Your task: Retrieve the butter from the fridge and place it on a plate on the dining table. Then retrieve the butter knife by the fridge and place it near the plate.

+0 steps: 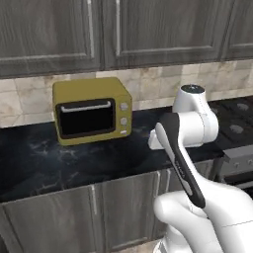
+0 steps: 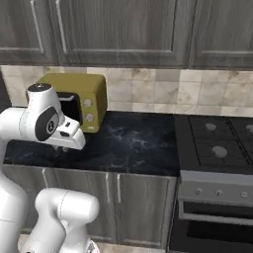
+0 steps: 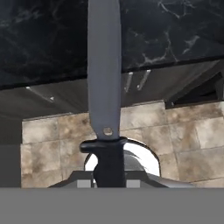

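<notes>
Grey steel ran straight out from the hand: the butter knife stood lengthwise ahead of the camera, its black handle nearest and sunk at the foot of the hand view, its blade reaching away over the edge of the black marble counter. The gripper appeared clamped on that handle, since the knife hung in the air with nothing under it, and the fingertips themselves showed on either side of it. Beyond and below the blade lay grey wood cabinet doors and tan floor tiles.

Farther out, the arm was folded above the counter front. Off to the arm's left on the counter sat a yellow toaster oven, and to its right a black stove with an oven below.

Judged from this, the second half of the task was in hand: the knife was up and being carried. Neither the plate nor the dining table could be seen, so the next move called for the base to drive round to the table, with the grip kept firm, before the knife was laid down beside the plate.
</notes>
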